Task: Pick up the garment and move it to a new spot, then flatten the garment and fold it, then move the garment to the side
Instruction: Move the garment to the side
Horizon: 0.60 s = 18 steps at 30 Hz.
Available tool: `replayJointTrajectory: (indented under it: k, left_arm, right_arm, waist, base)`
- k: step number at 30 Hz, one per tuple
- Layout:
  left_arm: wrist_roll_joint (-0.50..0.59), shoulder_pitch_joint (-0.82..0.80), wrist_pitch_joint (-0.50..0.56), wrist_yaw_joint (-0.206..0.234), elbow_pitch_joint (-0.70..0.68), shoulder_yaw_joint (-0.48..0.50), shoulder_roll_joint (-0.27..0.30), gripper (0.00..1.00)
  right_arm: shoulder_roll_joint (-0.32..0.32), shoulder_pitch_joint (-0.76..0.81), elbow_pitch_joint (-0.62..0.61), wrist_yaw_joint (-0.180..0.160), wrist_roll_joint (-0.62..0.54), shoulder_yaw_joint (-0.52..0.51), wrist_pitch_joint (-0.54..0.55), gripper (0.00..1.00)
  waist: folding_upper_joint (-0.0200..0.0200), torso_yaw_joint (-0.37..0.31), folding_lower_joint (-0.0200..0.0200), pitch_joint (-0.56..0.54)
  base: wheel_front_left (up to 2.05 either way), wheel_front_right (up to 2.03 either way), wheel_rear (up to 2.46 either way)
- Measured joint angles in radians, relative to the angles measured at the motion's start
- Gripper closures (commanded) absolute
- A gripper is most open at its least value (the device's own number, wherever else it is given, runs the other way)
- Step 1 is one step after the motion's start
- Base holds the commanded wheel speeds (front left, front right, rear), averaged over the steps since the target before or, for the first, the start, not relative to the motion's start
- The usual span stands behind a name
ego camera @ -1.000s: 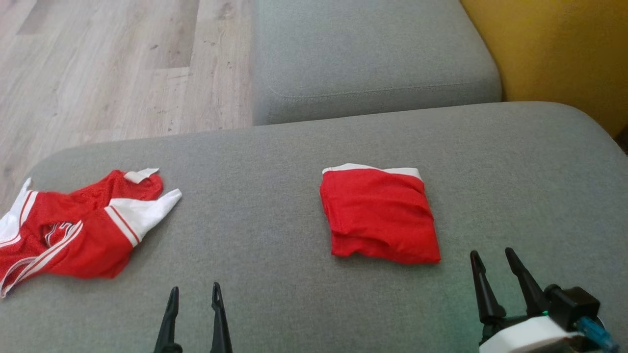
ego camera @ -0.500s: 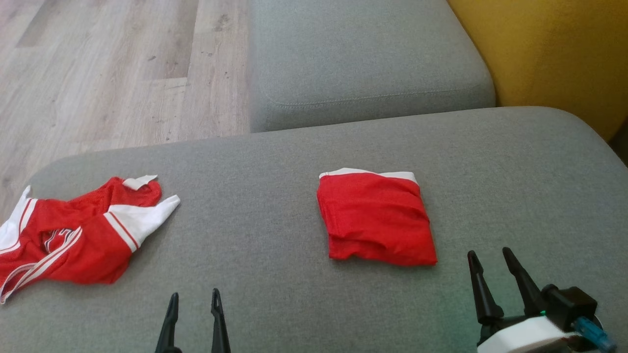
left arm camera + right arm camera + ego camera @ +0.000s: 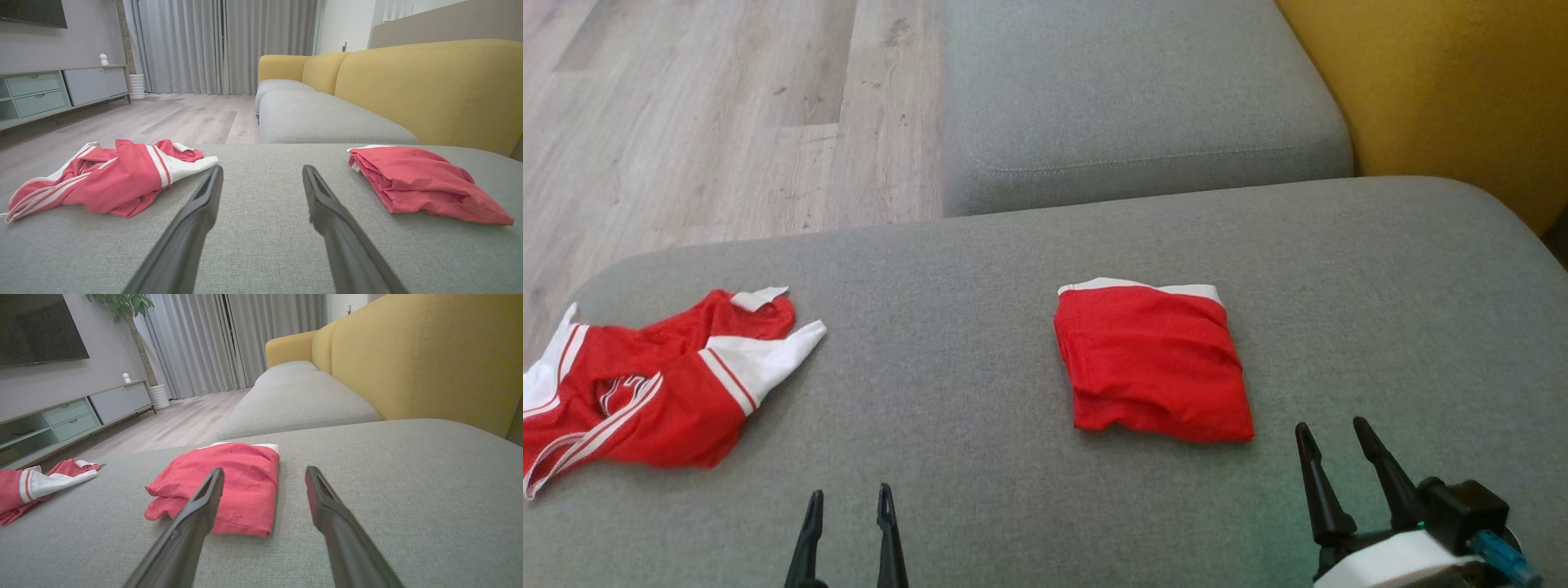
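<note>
A folded red garment (image 3: 1153, 363) lies mid-cushion on the grey sofa (image 3: 980, 269), with a crumpled red-and-white jersey (image 3: 654, 384) well apart at its left edge. The left gripper (image 3: 849, 491) and right gripper (image 3: 1330, 424) stand wide open, holding nothing. The right wrist view takes in a television (image 3: 41, 326) and a plant (image 3: 118, 302); the left wrist view takes in curtains (image 3: 220, 45).

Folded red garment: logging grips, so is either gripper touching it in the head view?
No, the left gripper and right gripper stand open, short of the folded red garment on the cushion.
</note>
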Motion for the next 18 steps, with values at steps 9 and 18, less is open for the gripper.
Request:
replayJointTrajectory:
  k: [9, 18]
  left_arm:
    - [0.002, -0.001, 0.0, -0.003, 0.001, -0.009, 0.0, 0.0]
    - [0.019, -0.064, 0.0, -0.009, 0.004, -0.047, 0.0, 0.0]
  right_arm:
    - [-0.002, -0.003, 0.008, 0.0, -0.002, -0.001, 0.0, 0.0]
    - [-0.038, -0.169, 0.122, 0.0, 0.028, -0.005, 0.0, 0.0]
  waist:
    - [0.0, 0.013, 0.0, 0.041]
    - [0.0, 0.037, 0.0, 0.162]
  base:
    - [0.0, 0.0, 0.0]
    - [0.0, 0.0, 0.0]
